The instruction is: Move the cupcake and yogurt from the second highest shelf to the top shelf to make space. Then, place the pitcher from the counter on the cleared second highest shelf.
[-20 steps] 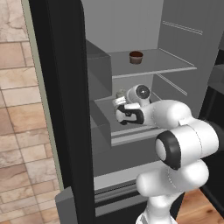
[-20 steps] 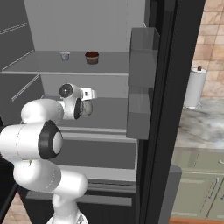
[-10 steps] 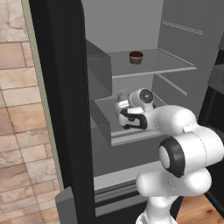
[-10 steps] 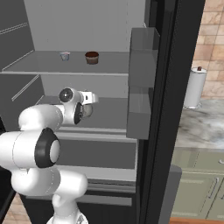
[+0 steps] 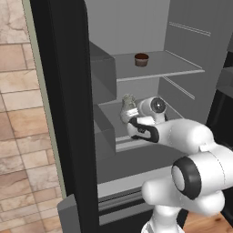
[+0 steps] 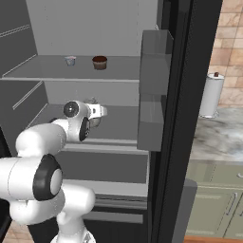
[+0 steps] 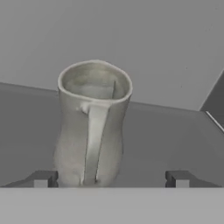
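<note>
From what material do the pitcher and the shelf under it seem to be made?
The pitcher looks like matte glazed ceramic or stoneware: grey-beige, mottled, with a thick, uneven rim. The shelf below it is a flat, even grey panel, perhaps plastic or frosted glass; the rendering leaves this open.

The round grey-beige jug with a handle (image 7: 92, 127) is one pale colour all over. The little cupcake (image 6: 99, 62) has a dark brown top and a lighter brown wrapper. The tiny cup (image 6: 70, 60) is pale blue-grey. The marble counter (image 6: 218, 135) is white with grey streaks.
</note>
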Available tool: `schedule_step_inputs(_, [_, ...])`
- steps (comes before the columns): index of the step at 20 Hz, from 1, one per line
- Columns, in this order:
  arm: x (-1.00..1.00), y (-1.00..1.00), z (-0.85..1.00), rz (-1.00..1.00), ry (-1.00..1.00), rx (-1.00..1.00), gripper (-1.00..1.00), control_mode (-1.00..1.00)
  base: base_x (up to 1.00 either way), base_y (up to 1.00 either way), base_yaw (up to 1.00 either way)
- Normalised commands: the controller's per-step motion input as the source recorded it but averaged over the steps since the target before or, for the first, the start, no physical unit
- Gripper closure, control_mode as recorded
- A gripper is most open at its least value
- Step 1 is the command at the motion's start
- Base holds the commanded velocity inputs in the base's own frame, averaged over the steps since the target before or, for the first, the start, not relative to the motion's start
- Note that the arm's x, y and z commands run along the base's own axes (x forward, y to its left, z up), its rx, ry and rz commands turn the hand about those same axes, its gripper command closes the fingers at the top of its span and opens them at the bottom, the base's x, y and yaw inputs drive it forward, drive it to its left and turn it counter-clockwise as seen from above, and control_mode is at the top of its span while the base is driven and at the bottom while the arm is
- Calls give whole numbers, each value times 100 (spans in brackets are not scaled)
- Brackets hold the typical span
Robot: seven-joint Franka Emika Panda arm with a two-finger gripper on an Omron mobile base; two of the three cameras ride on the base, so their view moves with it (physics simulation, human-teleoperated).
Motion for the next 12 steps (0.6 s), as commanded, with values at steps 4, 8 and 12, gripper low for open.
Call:
schedule_step_inputs(4, [-86,0,12,0,-1,0,-100,-100,0,0,0])
schedule_step_inputs(8, [-94,0,44,0,-5,0,-100,-100,0,0,0])
schedule_step_inputs(12, [-87,0,80,0,-8,0,-100,-100,0,0,0])
